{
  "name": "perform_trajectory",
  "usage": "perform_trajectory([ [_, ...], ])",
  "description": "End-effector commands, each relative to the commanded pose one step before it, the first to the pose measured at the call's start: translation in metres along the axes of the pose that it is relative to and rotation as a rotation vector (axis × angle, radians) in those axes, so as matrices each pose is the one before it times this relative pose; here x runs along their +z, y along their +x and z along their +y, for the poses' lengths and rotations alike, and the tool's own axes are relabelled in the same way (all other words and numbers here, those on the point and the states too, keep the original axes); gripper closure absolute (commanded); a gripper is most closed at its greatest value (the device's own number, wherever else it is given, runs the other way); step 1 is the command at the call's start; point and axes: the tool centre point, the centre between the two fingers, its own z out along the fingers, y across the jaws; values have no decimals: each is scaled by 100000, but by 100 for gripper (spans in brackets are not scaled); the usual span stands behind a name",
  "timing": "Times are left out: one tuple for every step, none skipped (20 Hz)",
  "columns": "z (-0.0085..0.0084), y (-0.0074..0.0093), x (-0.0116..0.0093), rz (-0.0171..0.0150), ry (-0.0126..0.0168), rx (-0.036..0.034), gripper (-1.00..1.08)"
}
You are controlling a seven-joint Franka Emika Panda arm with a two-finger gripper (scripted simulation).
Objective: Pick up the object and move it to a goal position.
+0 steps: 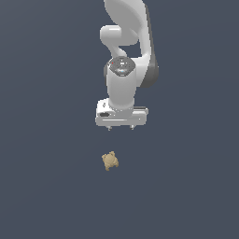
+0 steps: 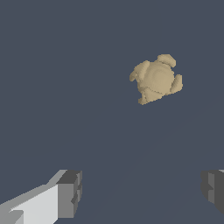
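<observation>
The object is a small tan lumpy figure with stubby protrusions [image 1: 110,161], lying on the dark grey floor. It also shows in the wrist view [image 2: 156,80]. My white gripper [image 1: 120,128] hangs above the floor, beyond the object in the exterior view and apart from it. Its two fingers are spread wide and hold nothing. In the wrist view the gripper [image 2: 142,192] shows both grey fingertips [image 2: 70,192] far apart, with the object clear of the gap between them.
The flat dark grey floor [image 1: 46,186] runs across the whole view. The white arm [image 1: 126,56] rises behind the gripper.
</observation>
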Motion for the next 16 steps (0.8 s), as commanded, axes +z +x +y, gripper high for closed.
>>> perform_trajectory([
  [1, 0, 0, 0, 0, 0, -92],
  [-23, -3, -5, 15, 32, 59, -92],
  [-50, -10, -15, 46, 108, 197, -92],
  [-97, -16, -23, 70, 166, 302, -92],
  [-125, -23, -33, 99, 238, 432, -92],
  [-161, -30, -41, 124, 302, 547, -92],
  [-176, -33, -43, 132, 325, 587, -92],
  [-137, -27, -35, 105, 261, 471, -92],
  [-100, -20, -25, 75, 189, 340, -92],
  [-60, -12, -16, 47, 119, 213, -92],
  [-39, -4, -3, 13, 33, 59, -92],
  [47, 2, -3, 0, 0, 0, -92],
  [15, 6, 12, -32, -82, -144, -92],
  [17, 18, 9, -5, -14, -68, -92],
  [6, 51, 23, 2, -4, -169, -92],
  [29, 84, 38, 0, -11, -267, -92],
])
